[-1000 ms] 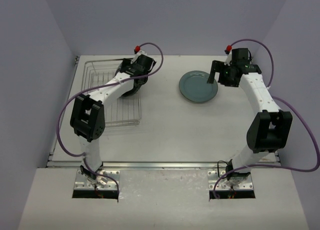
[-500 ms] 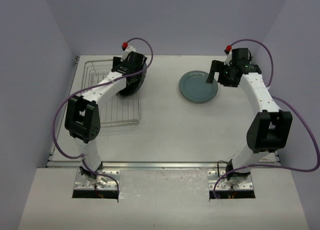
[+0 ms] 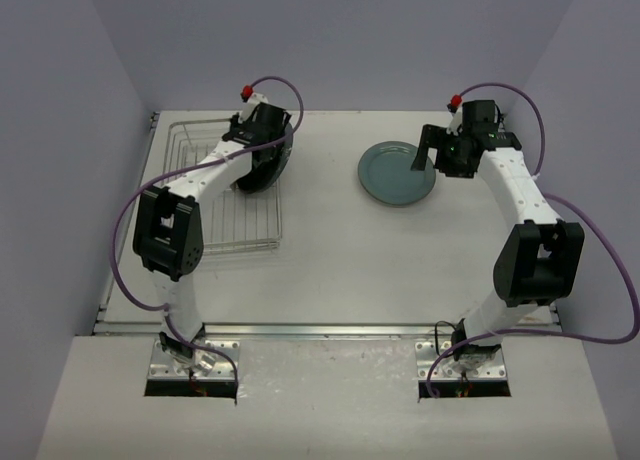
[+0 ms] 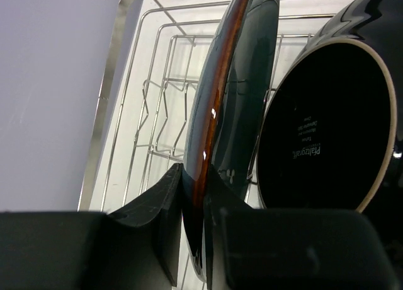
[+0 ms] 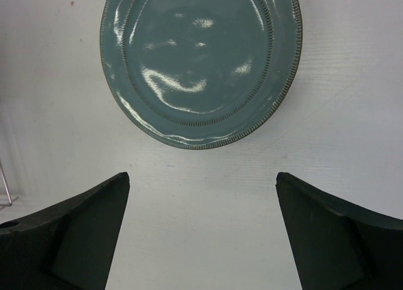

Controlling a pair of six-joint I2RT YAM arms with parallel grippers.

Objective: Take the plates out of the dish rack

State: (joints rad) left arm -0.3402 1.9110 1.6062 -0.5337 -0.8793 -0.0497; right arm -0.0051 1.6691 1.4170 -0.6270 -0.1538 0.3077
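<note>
- left gripper [image 4: 194, 176] clamped on the rim of the teal plate [image 4: 242, 82]; one finger [image 4: 165, 198] on each face
- teal plate stands on edge, slightly tilted, brown rim toward the wrist camera; in the top view it sits at the rack's [image 3: 215, 195] far right side, under the left gripper [image 3: 262, 145]
- cannot tell if the teal plate rests in the rack wires or is lifted off them
- black plate [image 4: 324, 132] just right of the teal one, also on edge, underside with maker's stamp showing, pale rim; touching or not, cannot tell
- rack [image 4: 164, 113] wires behind both plates
- right gripper [image 5: 201, 176] spread wide, holding nothing; it hangs at the right edge of the blue plate [image 3: 395, 175]
- blue plate [image 5: 201, 63] lies flat on the table [image 5: 352, 113], well apart from the rack
</note>
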